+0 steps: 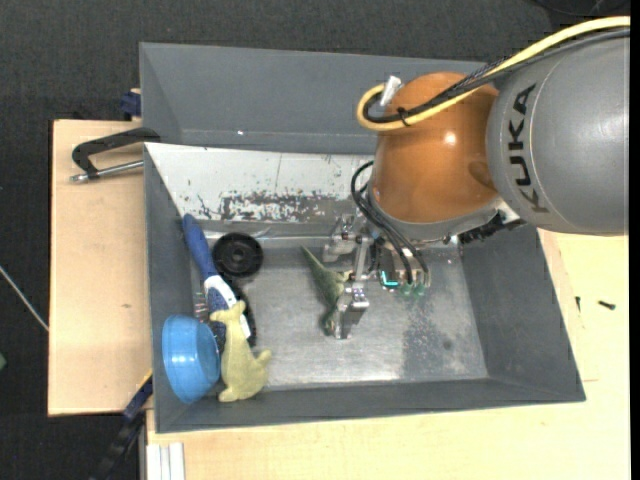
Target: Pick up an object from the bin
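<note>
While my gripper sits low in the middle of the grey bin, just beside a small green toy, I cannot tell how open it is, so I judge the grasp unfinished, needing a sure closing before lifting.

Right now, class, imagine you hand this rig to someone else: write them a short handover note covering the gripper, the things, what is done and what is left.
Gripper: low over the middle of the bin floor, right beside a green toy. Whether it has hold of the toy cannot be told.
Other things, all by the left wall: black disc, blue brush, blue cup, yellow soft toy.
Done: the arm is down in the bin.
Left: get a sure grip on one thing, probably the green toy, and lift it out.
</note>
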`<state>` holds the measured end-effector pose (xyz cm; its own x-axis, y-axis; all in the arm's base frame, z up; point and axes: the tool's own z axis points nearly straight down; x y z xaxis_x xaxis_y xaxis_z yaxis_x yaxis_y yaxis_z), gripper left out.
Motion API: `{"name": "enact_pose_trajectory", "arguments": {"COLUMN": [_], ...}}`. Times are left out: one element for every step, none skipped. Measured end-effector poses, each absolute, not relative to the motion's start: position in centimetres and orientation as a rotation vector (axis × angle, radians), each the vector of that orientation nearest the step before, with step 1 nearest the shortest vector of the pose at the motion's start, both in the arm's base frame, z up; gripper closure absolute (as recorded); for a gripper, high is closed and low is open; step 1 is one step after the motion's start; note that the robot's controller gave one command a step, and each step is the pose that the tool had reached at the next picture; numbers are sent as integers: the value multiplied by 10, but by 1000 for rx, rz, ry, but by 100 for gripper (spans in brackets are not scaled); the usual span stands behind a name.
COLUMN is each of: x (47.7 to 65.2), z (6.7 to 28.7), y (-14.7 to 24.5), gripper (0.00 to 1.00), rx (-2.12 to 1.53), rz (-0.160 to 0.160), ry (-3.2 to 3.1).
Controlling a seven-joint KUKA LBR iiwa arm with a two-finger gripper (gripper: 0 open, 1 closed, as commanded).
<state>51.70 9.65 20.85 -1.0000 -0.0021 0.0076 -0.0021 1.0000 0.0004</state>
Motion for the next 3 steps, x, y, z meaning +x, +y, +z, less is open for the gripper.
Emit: {"name": "enact_pose_trajectory", "arguments": {"x": [545,545,555], "z": [88,92,212], "y": [62,64,85], "gripper": [0,100,100], "rx": [-105,-101,-68], "rz": [-1,-5,-6], "ry": [-3140,-3144,-3155]}}
